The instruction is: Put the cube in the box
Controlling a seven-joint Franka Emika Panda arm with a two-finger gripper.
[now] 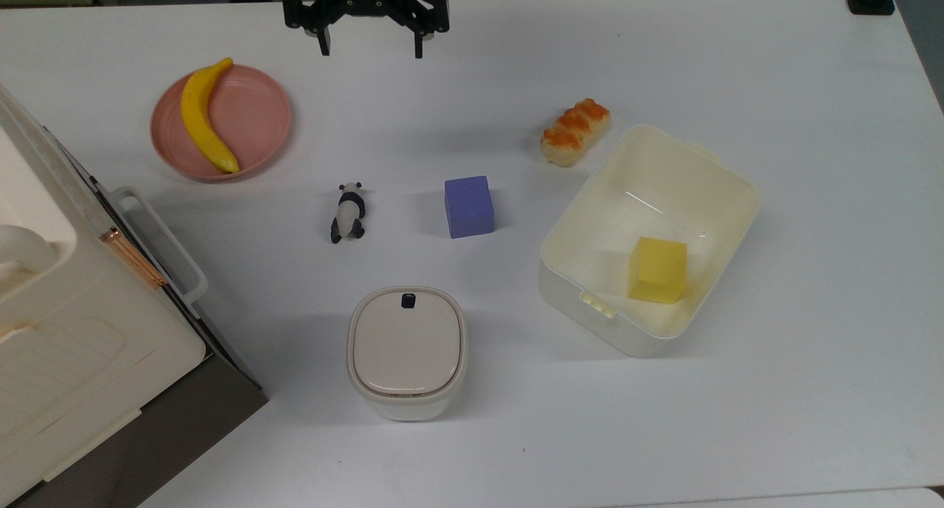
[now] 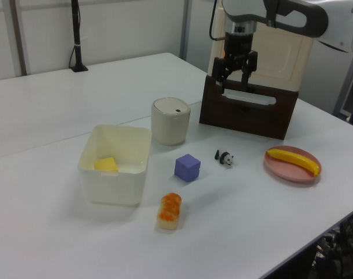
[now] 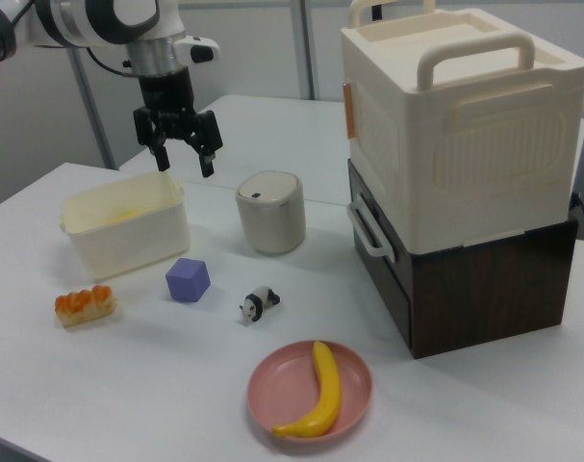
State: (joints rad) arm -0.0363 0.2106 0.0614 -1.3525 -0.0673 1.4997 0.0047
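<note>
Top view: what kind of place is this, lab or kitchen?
Most likely a robot lab's test bench, not a kitchen: a plain white table carries staged props such as a toy panda and purple cube, with the gripper open above them.

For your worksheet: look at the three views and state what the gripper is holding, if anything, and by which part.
Nothing is held. The gripper hangs open and empty above the table, apart from the cube.
</note>
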